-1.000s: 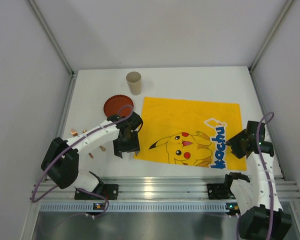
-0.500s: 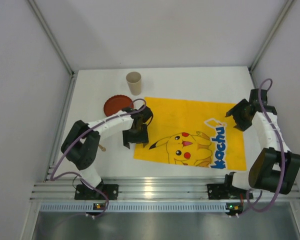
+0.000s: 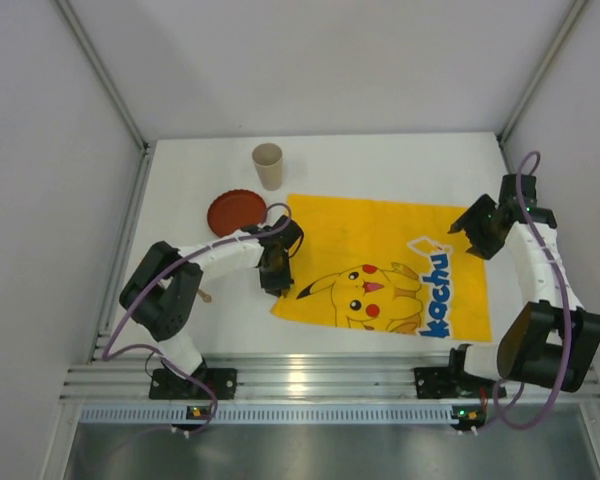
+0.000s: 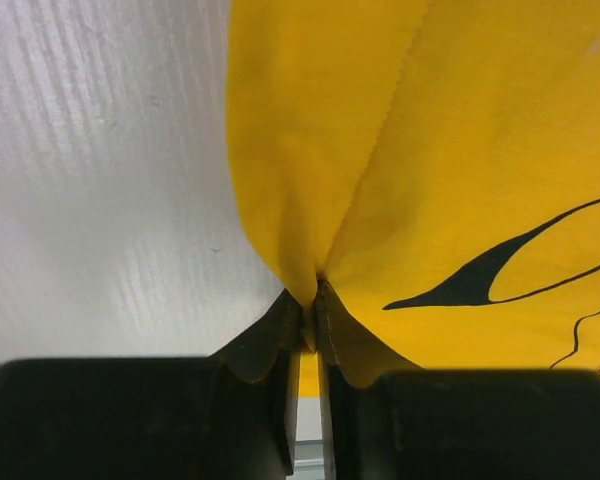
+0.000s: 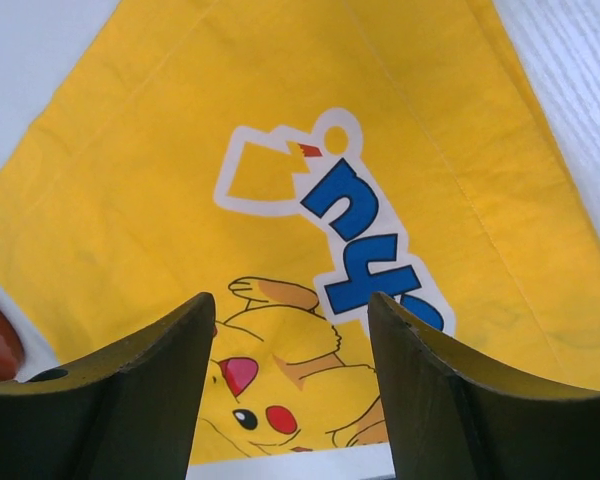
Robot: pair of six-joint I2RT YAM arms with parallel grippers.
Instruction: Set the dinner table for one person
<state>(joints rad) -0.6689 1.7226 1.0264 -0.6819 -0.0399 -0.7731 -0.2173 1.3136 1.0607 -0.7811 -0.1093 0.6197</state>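
Left claw [image 4: 310,292] is pinching the seemingly soft, light yellow cloth [image 3: 380,240] by a raised fold at its edge nearest the red plate [image 3: 236,212], while the right claw [image 5: 290,305] is hovering spread.

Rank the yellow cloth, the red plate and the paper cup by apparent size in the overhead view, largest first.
1. yellow cloth, by far the largest
2. red plate
3. paper cup, smallest, though seen from above

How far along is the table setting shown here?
Done: the yellow Pikachu-print cloth lies spread on the matte white tabletop. In hand: the left gripper pinches its left edge; the right gripper hovers open. Left: the round red plate and beige cup sit off the cloth.
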